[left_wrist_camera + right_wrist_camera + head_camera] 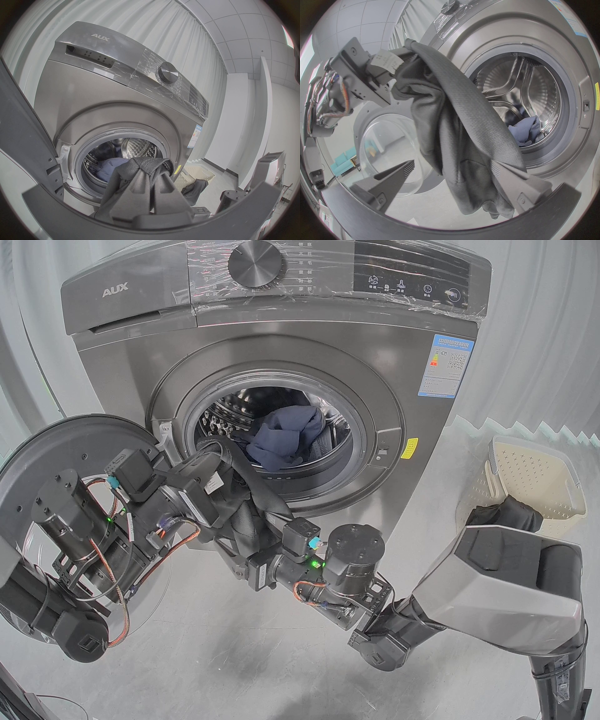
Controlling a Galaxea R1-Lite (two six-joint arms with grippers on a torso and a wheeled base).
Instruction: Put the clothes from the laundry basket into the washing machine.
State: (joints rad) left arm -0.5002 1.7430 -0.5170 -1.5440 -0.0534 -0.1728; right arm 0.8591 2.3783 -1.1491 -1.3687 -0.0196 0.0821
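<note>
The left gripper (152, 175) has its jaws clamped on a dark grey garment (450, 109) at the drum mouth of the washing machine (375, 365). The right gripper (452, 163), jaws spread wide, sits under the cloth.

Both arms extend forward, the left gripper (151, 179) clamped tight on a dark garment (462, 125). The right gripper (453, 164) sits just below it, fingers spread wide.

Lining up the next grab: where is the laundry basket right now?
The laundry basket sits on the floor at the robot's right in the head view, beside the washing machine, a dark garment draped over its near rim.
</note>
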